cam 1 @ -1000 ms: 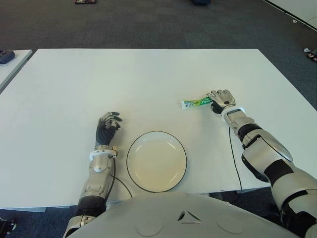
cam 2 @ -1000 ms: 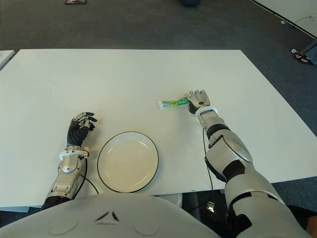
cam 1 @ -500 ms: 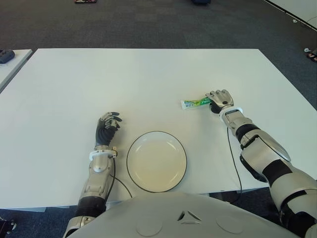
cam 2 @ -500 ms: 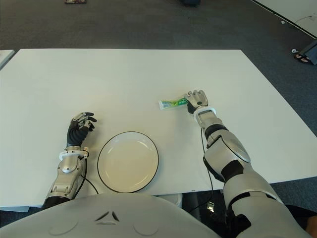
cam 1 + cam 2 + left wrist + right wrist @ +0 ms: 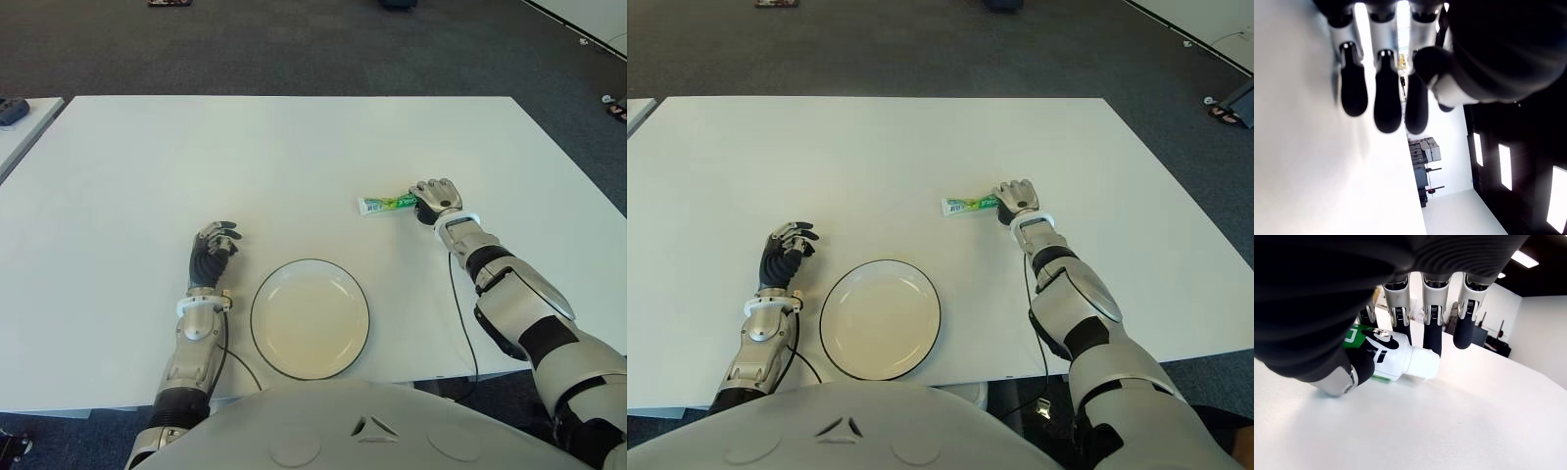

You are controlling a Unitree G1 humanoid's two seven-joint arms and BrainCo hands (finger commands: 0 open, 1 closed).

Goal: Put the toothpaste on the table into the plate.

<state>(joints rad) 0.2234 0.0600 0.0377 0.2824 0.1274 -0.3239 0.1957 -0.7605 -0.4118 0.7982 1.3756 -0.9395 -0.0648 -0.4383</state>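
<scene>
One toothpaste tube is lying flat on the white table, well apart from the plate, which is sitting near the front edge. The right hand is covering the tube's cap end; in the right wrist view its fingers are arching over the cap while the thumb is pressing against the tube's side, so the grip is only forming and is not yet clamped. The left hand is showing just beside the plate on its left side, fingers loosely curled and holding nothing.

Trouble looks most likely at the pinch: with contact only at the cap end, the long body may droop or swing on lifting, or the tube may slide away along the smooth tabletop if the fingers are closing unevenly. A release too early could be dropping it onto the rim.

Bare tabletop is lying between tube and plate, giving an unobstructed path; the plate is sitting close to the near edge.
</scene>
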